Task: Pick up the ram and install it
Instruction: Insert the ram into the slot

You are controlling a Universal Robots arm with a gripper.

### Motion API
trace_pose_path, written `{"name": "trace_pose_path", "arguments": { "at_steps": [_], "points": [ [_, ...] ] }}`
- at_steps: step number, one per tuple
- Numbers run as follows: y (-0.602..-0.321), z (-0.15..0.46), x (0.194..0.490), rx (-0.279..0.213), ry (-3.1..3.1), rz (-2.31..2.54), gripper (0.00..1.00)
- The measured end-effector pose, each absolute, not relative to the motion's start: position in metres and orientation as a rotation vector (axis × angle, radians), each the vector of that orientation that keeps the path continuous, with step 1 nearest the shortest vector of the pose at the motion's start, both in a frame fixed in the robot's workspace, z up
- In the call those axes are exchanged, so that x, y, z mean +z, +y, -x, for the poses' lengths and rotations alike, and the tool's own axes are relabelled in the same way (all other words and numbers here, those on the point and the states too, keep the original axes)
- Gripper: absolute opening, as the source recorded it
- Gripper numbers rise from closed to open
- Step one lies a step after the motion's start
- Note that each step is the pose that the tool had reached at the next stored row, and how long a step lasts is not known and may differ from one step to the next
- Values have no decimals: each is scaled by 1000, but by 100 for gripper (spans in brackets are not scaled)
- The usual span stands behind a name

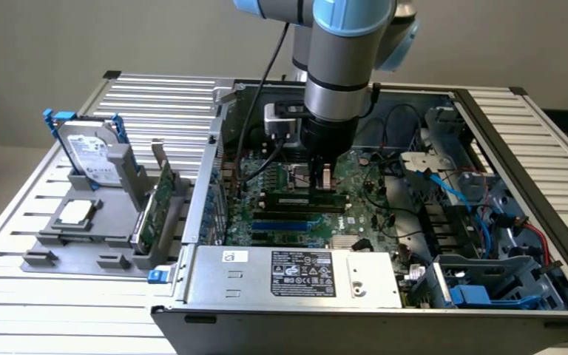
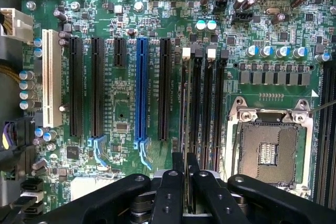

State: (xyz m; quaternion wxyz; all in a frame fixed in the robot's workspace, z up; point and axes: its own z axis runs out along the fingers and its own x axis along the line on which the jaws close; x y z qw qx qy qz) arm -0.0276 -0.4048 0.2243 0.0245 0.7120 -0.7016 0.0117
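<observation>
Over the memory slots (image 2: 208,103) on the motherboard (image 2: 123,108): fingers (image 2: 173,187) clenched on the ram (image 2: 187,124), held edge-on along the slot line. Cannot tell if it touches a slot yet. Risks: slight misalignment or a reversed notch would jam it, and the stick could tilt in this narrow grip.

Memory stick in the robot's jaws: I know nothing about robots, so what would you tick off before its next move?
1. The memory stick is pinched between the jaws: ok.
2. It runs parallel to the black memory slots: ok.
3. It is pressed fully into a slot: cannot tell.
4. The slot latches are swung open: cannot tell.
5. The blue cable lies away from the jaws: ok.
</observation>
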Motion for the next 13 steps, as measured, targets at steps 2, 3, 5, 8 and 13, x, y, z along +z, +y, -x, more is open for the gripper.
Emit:
{"name": "trace_pose_path", "arguments": {
  "at_steps": [2, 3, 5, 8, 13],
  "points": [
    [-405, 28, 224, 36, -2171, -2203, 14],
    [-405, 28, 224, 36, -2171, -2203, 14],
    [-405, 28, 224, 36, -2171, -2203, 14],
    [-404, 28, 224, 36, -2171, -2203, 14],
    [-404, 28, 224, 36, -2170, -2203, 14]
  ]
}}
